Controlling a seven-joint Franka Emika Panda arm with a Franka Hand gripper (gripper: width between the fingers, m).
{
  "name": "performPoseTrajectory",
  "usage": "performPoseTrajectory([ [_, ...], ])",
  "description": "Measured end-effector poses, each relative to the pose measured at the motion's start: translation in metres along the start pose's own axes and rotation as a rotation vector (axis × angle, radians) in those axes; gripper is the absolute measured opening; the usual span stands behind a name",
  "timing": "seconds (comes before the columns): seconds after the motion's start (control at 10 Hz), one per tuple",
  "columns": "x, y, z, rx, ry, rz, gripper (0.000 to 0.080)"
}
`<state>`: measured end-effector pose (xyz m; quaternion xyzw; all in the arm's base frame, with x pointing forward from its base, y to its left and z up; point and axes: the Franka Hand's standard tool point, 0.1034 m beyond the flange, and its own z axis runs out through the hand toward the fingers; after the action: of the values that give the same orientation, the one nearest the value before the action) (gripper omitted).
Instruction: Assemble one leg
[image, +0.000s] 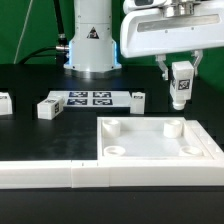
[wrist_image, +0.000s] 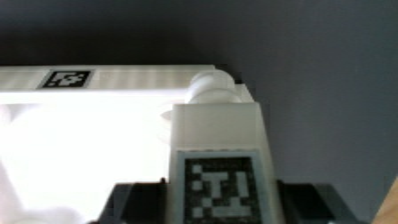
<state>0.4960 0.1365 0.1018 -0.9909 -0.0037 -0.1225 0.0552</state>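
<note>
My gripper (image: 181, 80) is shut on a leg (image: 181, 88), a chunky white block with a black-and-white tag, and holds it upright in the air above the far right corner of the large white panel (image: 150, 140). In the wrist view the leg (wrist_image: 221, 140) fills the middle between my dark fingers (wrist_image: 135, 200), its far end over the panel's corner socket (wrist_image: 214, 88). Three more legs lie on the table: one at the far left (image: 4, 102), one left of the marker board (image: 48, 108), one right of it (image: 138, 98).
The marker board (image: 88, 99) lies flat in front of the robot base (image: 92, 40). A white L-shaped rail (image: 60, 172) runs along the panel's near edge. The panel has round sockets at its corners (image: 116, 152).
</note>
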Motion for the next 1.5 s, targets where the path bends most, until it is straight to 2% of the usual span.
performPoseTrajectory([
  [0.1,0.001,0.000,0.000,0.001,0.004,-0.001,0.0291],
  [0.2,0.010,-0.004,-0.004,0.014,0.126,-0.010,0.0291],
  [0.3,0.011,-0.009,-0.003,0.017,0.181,-0.057,0.0291],
  [0.4,0.017,-0.003,-0.003,0.001,0.143,-0.124,0.0291],
  [0.5,0.032,0.001,-0.007,-0.006,0.157,-0.155,0.0291],
  [0.6,0.035,0.001,-0.007,-0.008,0.162,-0.175,0.0291],
  [1.0,0.034,0.003,-0.005,-0.012,0.151,-0.194,0.0291],
  [1.2,0.060,0.013,-0.003,-0.021,0.140,-0.234,0.0291],
  [1.5,0.094,0.014,0.003,-0.020,0.142,-0.246,0.0291],
])
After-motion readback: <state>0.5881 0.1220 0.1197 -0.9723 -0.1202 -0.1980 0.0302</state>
